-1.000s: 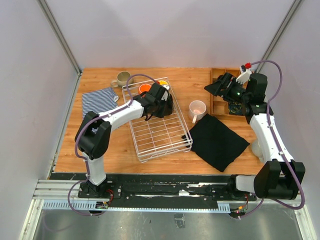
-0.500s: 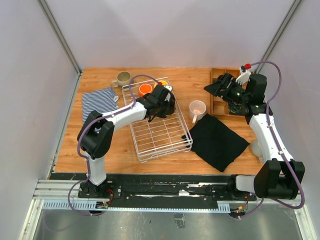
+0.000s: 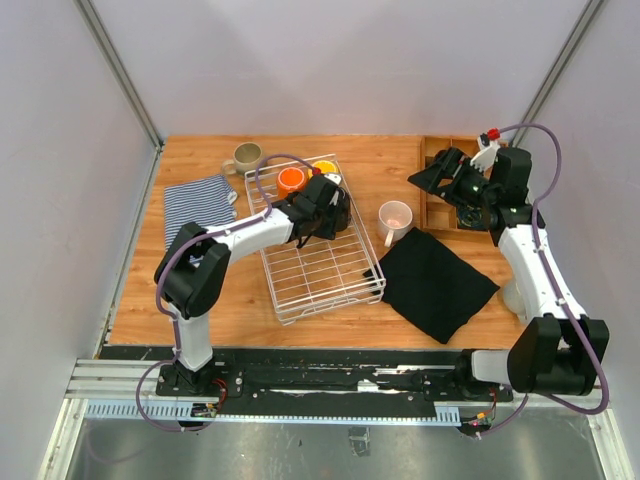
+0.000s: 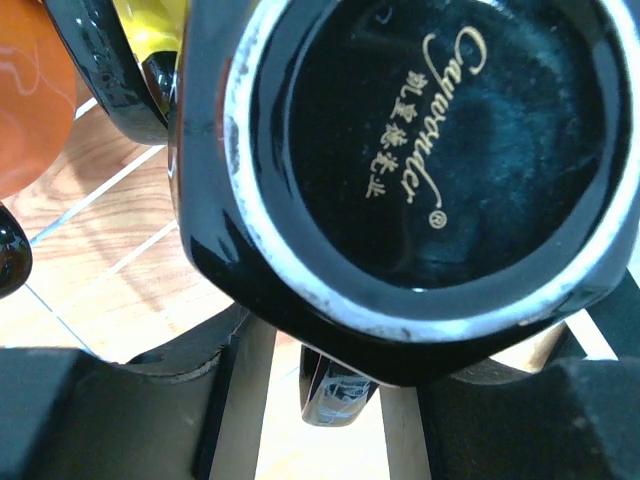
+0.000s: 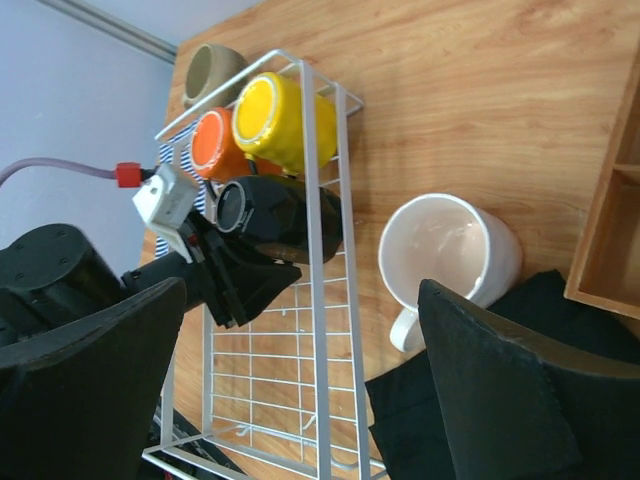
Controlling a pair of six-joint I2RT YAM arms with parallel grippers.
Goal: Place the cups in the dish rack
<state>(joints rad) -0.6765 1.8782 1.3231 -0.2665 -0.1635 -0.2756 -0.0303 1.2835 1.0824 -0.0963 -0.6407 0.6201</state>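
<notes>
The black mug [image 3: 333, 207] lies on its side at the far end of the white wire dish rack [image 3: 330, 300], beside the orange mug [image 3: 291, 179] and yellow mug [image 3: 325, 168]. In the left wrist view its base [image 4: 420, 150] fills the frame. Its handle [image 4: 335, 395] hangs between my left gripper's [image 3: 322, 206] pads with small gaps, so the jaws stand open around it. My right gripper [image 3: 432, 175] is open and empty, raised over the left edge of the wooden tray. The pale pink mug [image 3: 394, 217] and beige mug [image 3: 245, 157] stand on the table. The whitish-grey mug is partly in view at the table's right edge.
A black cloth [image 3: 435, 280] lies right of the rack, touching the pink mug [image 5: 450, 250]. A striped cloth [image 3: 195, 200] lies left of it. The brown wooden compartment tray [image 3: 432, 150] sits at the far right under my right arm. The rack's near grid floor [image 5: 270, 390] holds nothing.
My left gripper has shifted slightly at the rack's far end, staying at the black mug. The right arm has barely moved.
</notes>
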